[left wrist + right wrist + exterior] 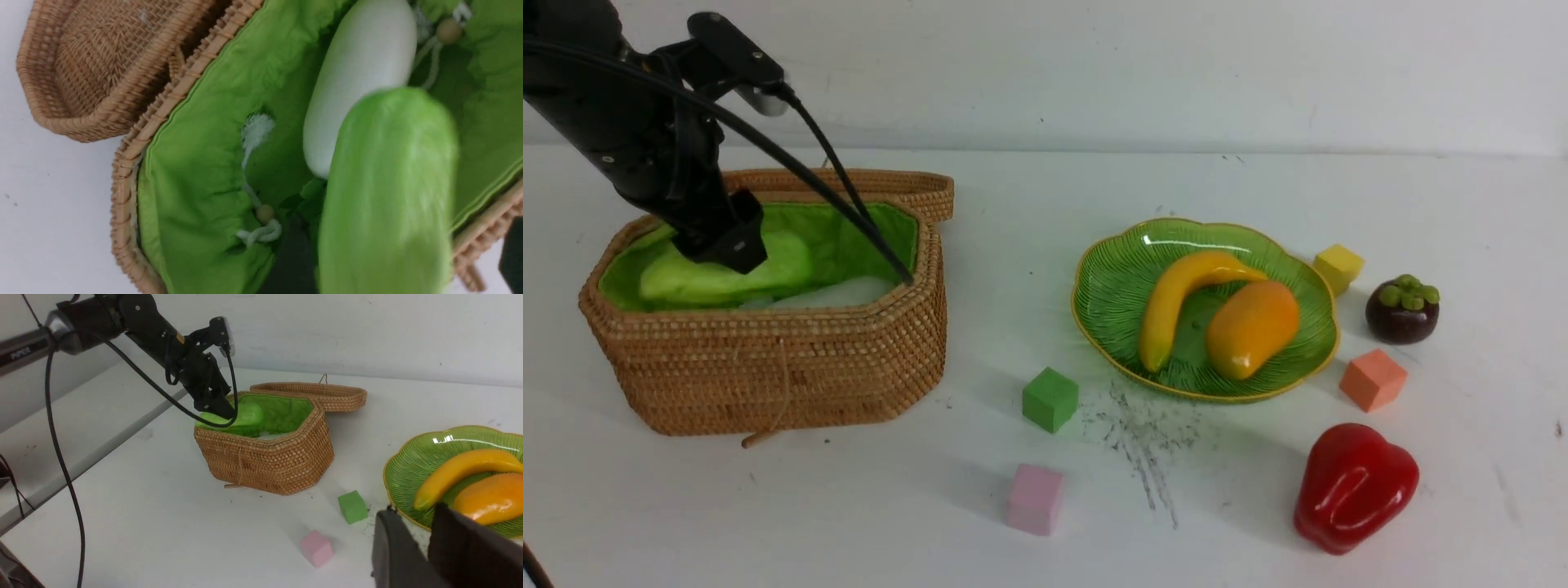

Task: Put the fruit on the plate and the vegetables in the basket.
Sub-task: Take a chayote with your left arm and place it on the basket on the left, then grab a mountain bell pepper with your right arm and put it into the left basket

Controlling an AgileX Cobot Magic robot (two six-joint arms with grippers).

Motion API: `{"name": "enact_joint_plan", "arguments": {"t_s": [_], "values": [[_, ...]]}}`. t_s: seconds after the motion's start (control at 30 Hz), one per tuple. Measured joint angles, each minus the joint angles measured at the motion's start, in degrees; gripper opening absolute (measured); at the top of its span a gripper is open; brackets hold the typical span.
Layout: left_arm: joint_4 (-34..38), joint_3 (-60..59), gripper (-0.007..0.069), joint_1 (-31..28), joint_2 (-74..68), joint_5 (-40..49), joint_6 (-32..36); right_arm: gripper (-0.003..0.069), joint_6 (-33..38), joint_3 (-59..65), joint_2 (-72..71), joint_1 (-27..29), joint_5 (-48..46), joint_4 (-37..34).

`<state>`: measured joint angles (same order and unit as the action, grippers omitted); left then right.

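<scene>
The wicker basket (pixel 768 367) with green lining stands at the left, its lid (pixel 882 184) open behind it. My left gripper (pixel 729 249) is over it, open. The light green vegetable (pixel 711 282) lies in the basket just below the fingers. In the left wrist view the vegetable (pixel 388 188) is blurred between the spread fingers (pixel 294 261), with a gap on one side. The white radish (pixel 355 81) lies under it. The banana (pixel 1176 306) and mango (pixel 1252 327) lie on the green plate (pixel 1111 278). The mangosteen (pixel 1402 308) and red bell pepper (pixel 1354 487) sit on the table. My right gripper (pixel 416 522) is partly open and empty near the plate's edge (pixel 398 473).
Small cubes lie on the table: green (pixel 1050 398), pink (pixel 1035 498), orange (pixel 1373 380) and yellow (pixel 1338 267). Dark scuff marks (pixel 1143 433) lie in front of the plate. A white wall (pixel 1094 73) closes the far side of the table.
</scene>
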<state>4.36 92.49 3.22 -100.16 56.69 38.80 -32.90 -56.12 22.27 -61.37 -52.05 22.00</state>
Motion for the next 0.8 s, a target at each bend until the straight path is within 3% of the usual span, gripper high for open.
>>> {"name": "enact_joint_plan", "arguments": {"t_s": [0.1, 0.23, 0.33, 0.37, 0.4, 0.43, 0.5, 0.6, 0.8], "values": [[2.2, 0.0, 0.0662, 0.0, 1.0, -0.4, -3.1, 0.0149, 0.0, 0.0, 0.0, 0.0, -0.7, 0.0], [7.0, 0.0, 0.0607, 0.0, 4.2, -0.4, -6.7, 0.0149, 0.0, 0.0, 0.1, 0.0, -1.2, 0.0], [16.6, 0.0, 0.0373, 0.7, 9.7, 0.4, -13.5, 0.0149, -1.4, -0.1, 1.5, 0.0, -3.7, 1.4], [17.0, 0.0, 0.0373, 0.8, 10.1, 0.6, -13.8, 0.0149, -1.6, -0.1, 1.7, 0.0, -4.0, 1.6], [18.3, 0.0, 0.0210, 2.1, 12.6, 2.1, -15.7, 0.0149, -2.5, -0.3, 3.6, 0.0, -6.8, 2.8], [18.4, 0.0, 0.0110, 3.4, 14.4, 3.6, -16.5, 0.0149, -3.1, -0.5, 5.3, 0.0, -9.2, 3.7], [17.7, 0.0, 0.0005, 7.0, 17.5, 6.9, -18.1, 0.0149, -3.9, -1.1, 8.7, 0.0, -13.6, 5.4], [14.1, -2.0, -0.0013, 13.9, 22.9, 9.2, -23.0, 0.0149, -4.7, -1.5, 14.4, 0.0, -18.7, 7.4], [3.6, -15.8, -0.0013, 29.2, 35.9, 6.8, -35.5, 0.0149, -8.1, -1.5, 21.7, 0.0, -19.7, 10.0]]}}
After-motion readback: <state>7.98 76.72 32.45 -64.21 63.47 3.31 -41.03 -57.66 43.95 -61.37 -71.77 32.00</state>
